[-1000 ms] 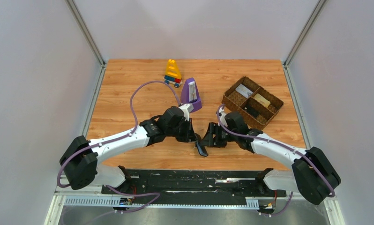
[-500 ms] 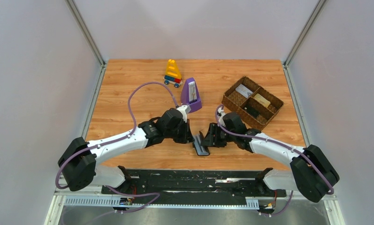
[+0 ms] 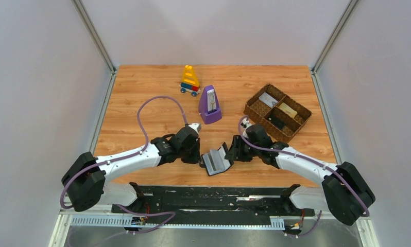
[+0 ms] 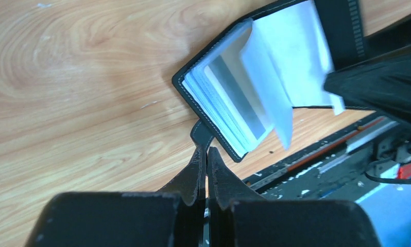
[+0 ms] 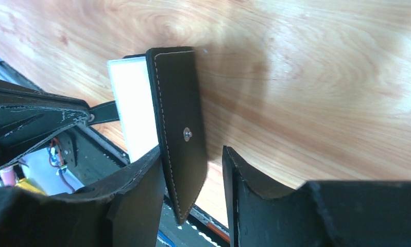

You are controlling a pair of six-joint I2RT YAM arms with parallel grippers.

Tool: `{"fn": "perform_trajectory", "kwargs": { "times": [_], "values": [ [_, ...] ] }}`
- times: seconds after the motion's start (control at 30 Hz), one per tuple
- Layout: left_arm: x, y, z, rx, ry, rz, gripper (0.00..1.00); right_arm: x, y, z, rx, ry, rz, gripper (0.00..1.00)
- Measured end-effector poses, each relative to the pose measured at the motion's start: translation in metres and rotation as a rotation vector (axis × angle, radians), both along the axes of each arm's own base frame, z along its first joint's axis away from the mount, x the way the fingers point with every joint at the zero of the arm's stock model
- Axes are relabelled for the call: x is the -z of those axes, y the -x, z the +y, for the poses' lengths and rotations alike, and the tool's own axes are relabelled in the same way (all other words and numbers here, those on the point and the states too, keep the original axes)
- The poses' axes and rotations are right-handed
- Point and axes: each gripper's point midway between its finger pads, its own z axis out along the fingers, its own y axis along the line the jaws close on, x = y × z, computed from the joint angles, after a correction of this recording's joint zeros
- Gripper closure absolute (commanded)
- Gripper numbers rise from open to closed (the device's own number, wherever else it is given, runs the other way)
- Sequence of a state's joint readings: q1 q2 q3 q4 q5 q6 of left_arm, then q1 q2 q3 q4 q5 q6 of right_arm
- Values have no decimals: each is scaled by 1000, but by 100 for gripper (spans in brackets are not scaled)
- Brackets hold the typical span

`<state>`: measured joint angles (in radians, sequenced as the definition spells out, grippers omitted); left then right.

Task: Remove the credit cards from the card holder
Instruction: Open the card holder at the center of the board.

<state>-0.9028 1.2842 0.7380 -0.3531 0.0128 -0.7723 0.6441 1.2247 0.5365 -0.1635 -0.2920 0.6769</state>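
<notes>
Spreading the holder (image 3: 215, 161) open at near table (image 3: 141, 87) edge, between both pincers
Pinches the strap (image 4: 199, 133) flat in left pincer (image 4: 203, 154), pressed together on it, probably to anchor that half against the pull. Brackets the outer cover (image 5: 180, 134) with right pincer (image 5: 192, 150), spread: leans on one finger, clear of the other, so guiding rather than gripping, by the look of it. Holds the book fanned so, with cards (image 4: 234, 98) exposed in clear sleeves (image 4: 275, 77), none out yet. From left pincer: just beyond the fingertips, touching only via strap. From right pincer: behind the cover, hidden in that view save a white sleeve edge. Next likely: free one pincer, then pick a card edge
</notes>
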Motion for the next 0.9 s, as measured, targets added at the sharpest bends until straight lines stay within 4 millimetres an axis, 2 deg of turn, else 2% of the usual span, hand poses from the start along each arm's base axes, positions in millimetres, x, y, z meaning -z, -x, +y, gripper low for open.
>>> {"fn": "perform_trajectory", "kwargs": {
  "times": [0.1, 0.2, 0.37, 0.53, 0.7, 0.9],
  "values": [
    [10, 3, 10, -15, -41, 9, 100, 6, -1, -8, 24, 33, 6, 56],
    [17, 4, 18, -27, -74, 13, 95, 12, 1, -17, 45, 70, 18, 58],
    [21, 5, 22, -32, -88, 18, 90, 18, 5, -28, 60, 122, 38, 60],
    [23, 7, 23, -32, -94, 23, 100, 11, 5, -33, 67, 150, 33, 58],
    [20, 8, 18, -12, -63, 21, 100, -19, -4, -27, 65, 127, 1, 58],
    [1, 8, 7, 11, 19, -8, 100, -84, -9, -7, 25, -24, -116, 61]
  ]
}}
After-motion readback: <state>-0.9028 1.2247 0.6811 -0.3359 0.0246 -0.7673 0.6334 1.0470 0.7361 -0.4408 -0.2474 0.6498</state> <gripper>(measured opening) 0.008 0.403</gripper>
